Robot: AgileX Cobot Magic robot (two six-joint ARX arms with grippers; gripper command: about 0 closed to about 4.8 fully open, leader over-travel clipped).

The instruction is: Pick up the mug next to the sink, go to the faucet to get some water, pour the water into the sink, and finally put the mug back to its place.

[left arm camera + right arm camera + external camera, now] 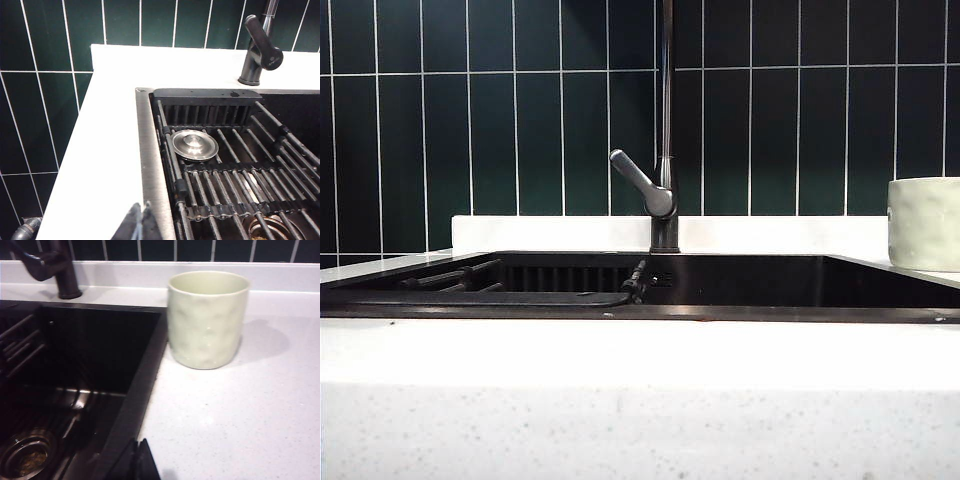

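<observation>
The mug [208, 319] is standing upright on the white counter [240, 410], just beside the right rim of the sink [100, 350] and apart from it. Its long axis is running vertically, with the open mouth facing up. No handle is showing in either view that contains the mug, so which way the handle is pointing cannot be told. This placement is likely serving as both the pick-up and the return position, near the basin yet clear of its edge.

The faucet [666, 120] is rising from its round base on the back ledge behind the sink, with the pipe standing vertical and running out of the top of the exterior view. The grey lever [642, 183] is angling up and toward the left of that view. The spout end is not in view.

The right gripper [139, 460] is hovering low over the counter beside the sink rim, with the mug ahead of it and well apart. Its jaws are pressed together and are holding nothing. The left gripper [142, 222] is hanging over the counter strip on the opposite side of the sink, near the slatted rack [235, 175] and the round metal stopper [194, 144]. Its jaws are likewise closed and empty.

The task is judged to be at its end: the mug is back in its place and released. The right gripper is the nearer one.
</observation>
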